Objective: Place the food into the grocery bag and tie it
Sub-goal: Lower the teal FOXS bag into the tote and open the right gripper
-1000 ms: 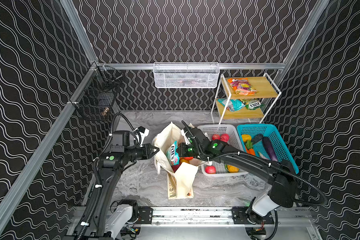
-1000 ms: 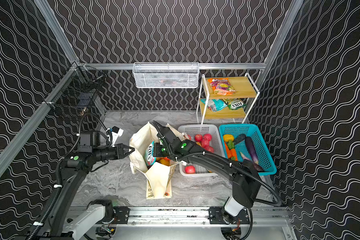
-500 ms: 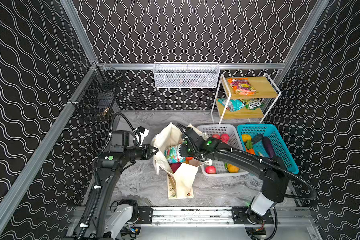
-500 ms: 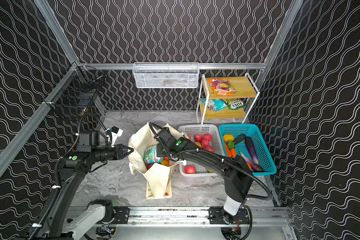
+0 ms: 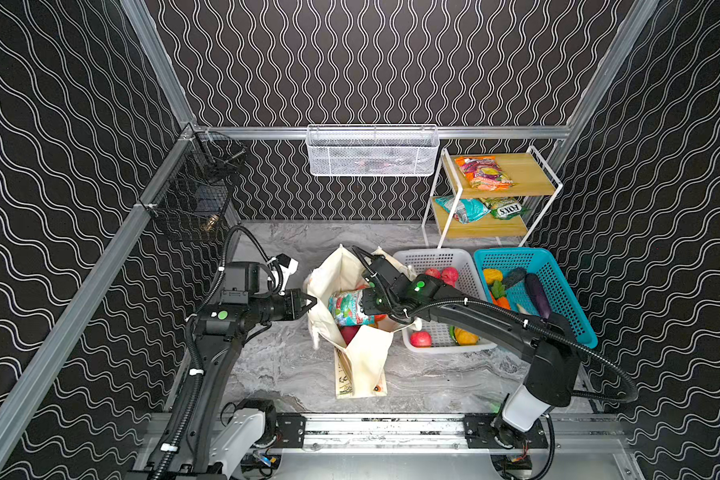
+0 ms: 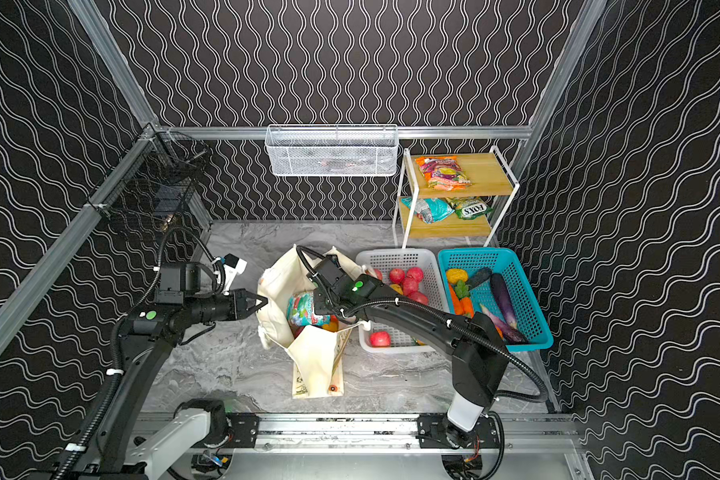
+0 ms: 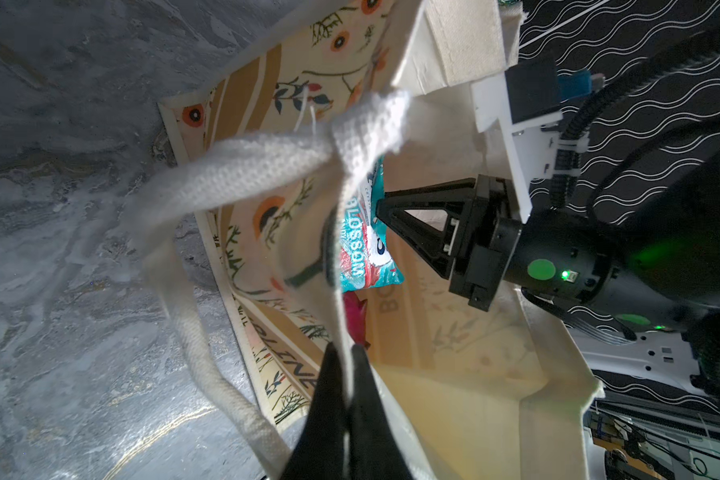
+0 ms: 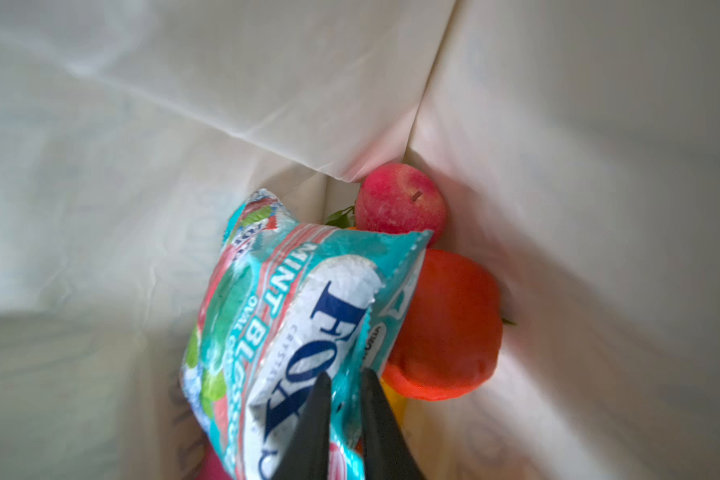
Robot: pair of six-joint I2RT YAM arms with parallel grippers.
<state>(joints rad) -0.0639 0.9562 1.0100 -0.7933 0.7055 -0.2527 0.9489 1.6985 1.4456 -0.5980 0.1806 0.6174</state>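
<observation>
The cream flower-print grocery bag point(image 5: 362, 365) point(image 6: 312, 361) stands open mid-table. My left gripper point(image 5: 312, 300) point(image 6: 263, 300) point(image 7: 345, 353) is shut on its left rim and holds the mouth apart. My right gripper point(image 5: 366, 305) point(image 6: 319, 306) point(image 8: 345, 380) reaches inside the bag. Its jaws stand slightly apart, and the edge of a teal FOX'S packet point(image 5: 348, 307) point(image 6: 304, 309) point(image 7: 362, 245) point(image 8: 292, 316) lies between them. Under the packet lie a red apple point(image 8: 400, 203), an orange point(image 8: 449, 328) and a pink fruit point(image 7: 356, 316). A thick cream handle point(image 7: 246, 170) hangs outside.
Right of the bag a white basket point(image 5: 437, 259) holds red and yellow fruit. Beside it a teal basket point(image 5: 558, 282) holds vegetables. A wooden shelf point(image 5: 524, 174) at the back right carries more snack packets. A white mesh basket point(image 5: 371, 151) and a black wire basket point(image 5: 200, 195) hang on the walls.
My right gripper has carried the teal packet lower into the bag, and its jaws have parted a little. The left arm has kept its hold.
</observation>
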